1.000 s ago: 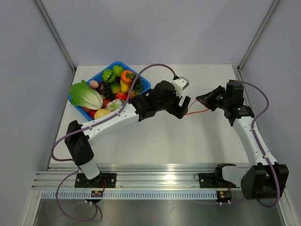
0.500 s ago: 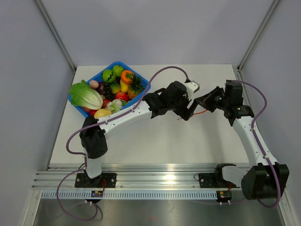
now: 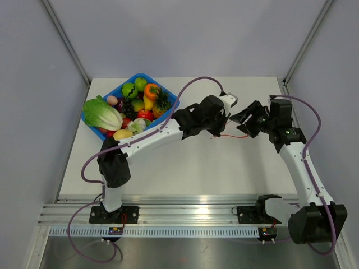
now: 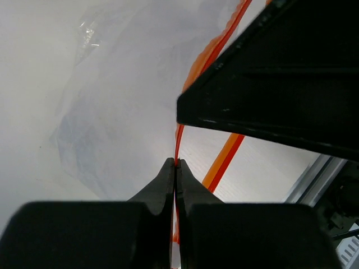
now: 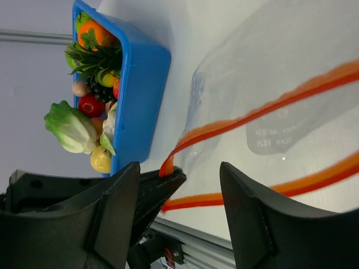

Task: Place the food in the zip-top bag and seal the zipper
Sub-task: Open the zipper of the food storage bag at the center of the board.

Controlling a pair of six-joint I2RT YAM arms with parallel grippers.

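Note:
The zip-top bag (image 5: 269, 73) is clear and crinkly and hangs above the table between the two arms. My left gripper (image 4: 176, 166) is shut on the zipper (image 4: 223, 159), pinching one side of the red-orange strip at the bag's mouth. The right gripper (image 5: 178, 168) stands open just beside that pinch, holding nothing, with the left fingertips (image 5: 165, 188) showing between its jaws. From above, the left gripper (image 3: 223, 128) and right gripper (image 3: 245, 121) nearly meet over the zipper (image 3: 234, 136). The food, with a green lettuce (image 3: 102, 114) on top, lies in the blue bin.
The blue bin (image 3: 171, 98) of toy fruit sits at the back left of the table. An aluminium rail (image 3: 185, 216) runs along the near edge by the arm bases. Grey walls close in the left, right and back.
The left gripper closed on the bag's red-orange strip. The right gripper, shut on that strip before, opened and let it go, drawing slightly back to the right.

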